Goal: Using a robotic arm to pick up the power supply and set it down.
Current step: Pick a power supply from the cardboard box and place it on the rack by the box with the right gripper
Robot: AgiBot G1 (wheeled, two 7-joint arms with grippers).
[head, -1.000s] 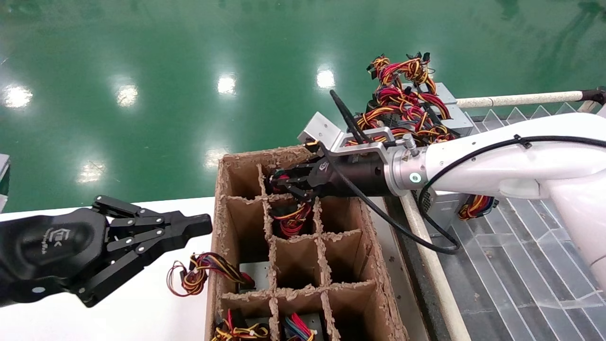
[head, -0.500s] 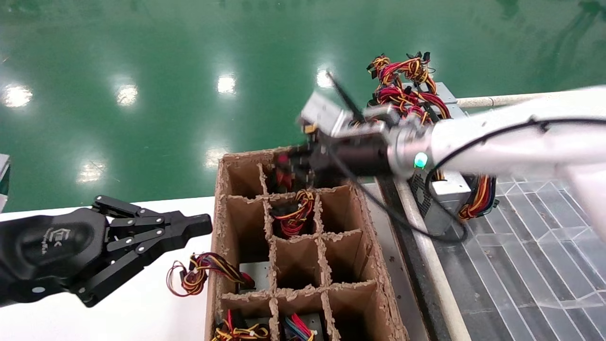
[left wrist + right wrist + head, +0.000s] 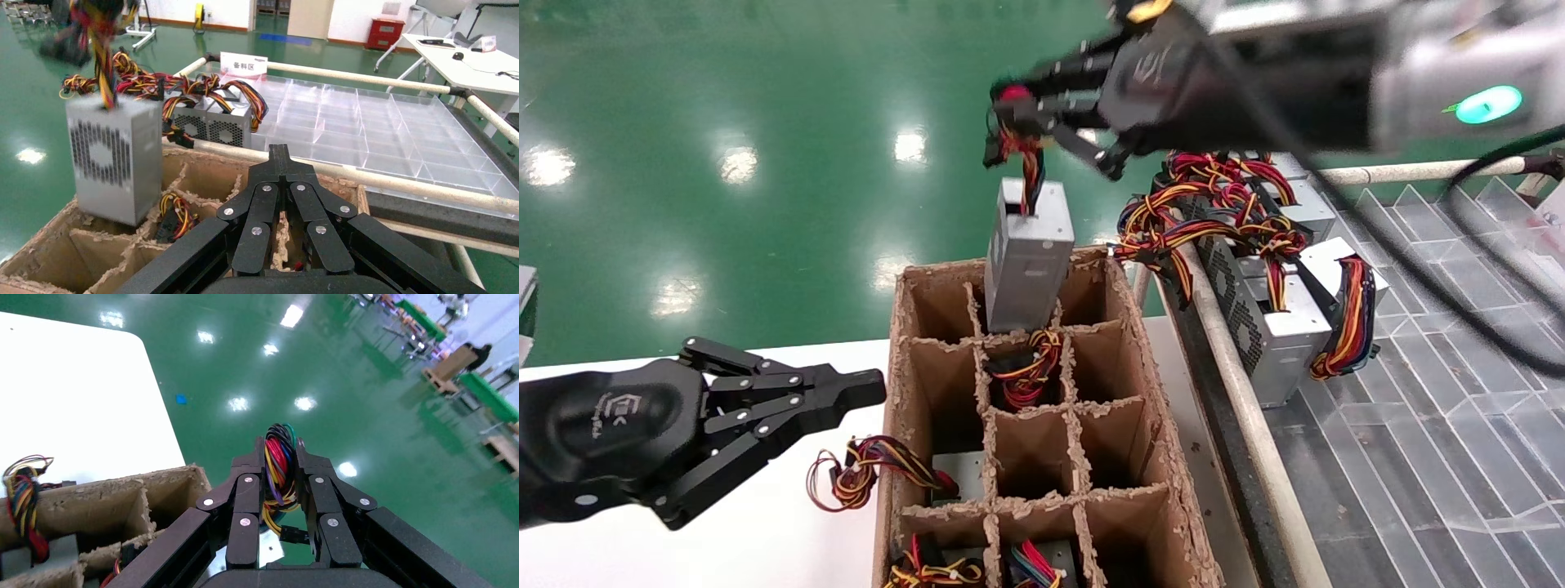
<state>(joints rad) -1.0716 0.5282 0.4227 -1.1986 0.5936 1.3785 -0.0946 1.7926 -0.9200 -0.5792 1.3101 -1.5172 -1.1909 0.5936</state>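
Observation:
The robotic arm's right gripper (image 3: 1013, 102) is high above the far end of the cardboard box (image 3: 891, 425), shut on a bundle of coloured wires (image 3: 278, 459). From those wires hangs the power supply (image 3: 1027, 253), a silver-grey metal box held upright. Its lower end is level with the rim of the far middle cell. The left wrist view shows its vented side (image 3: 113, 159) above the box. My left gripper (image 3: 866, 385) rests over the white table (image 3: 764, 523) left of the box, shut and holding nothing.
The box's cells hold more units and wire bundles (image 3: 1026, 371). One loose bundle (image 3: 862, 469) hangs over its left wall. Several other power supplies (image 3: 1279, 327) stand on the clear plastic tray (image 3: 1418, 425) to the right, beyond a padded rail (image 3: 1246, 408).
The right gripper rose from the far middle cell, pulling the power supply up by its wires until it hangs above the box. The left gripper stayed put.

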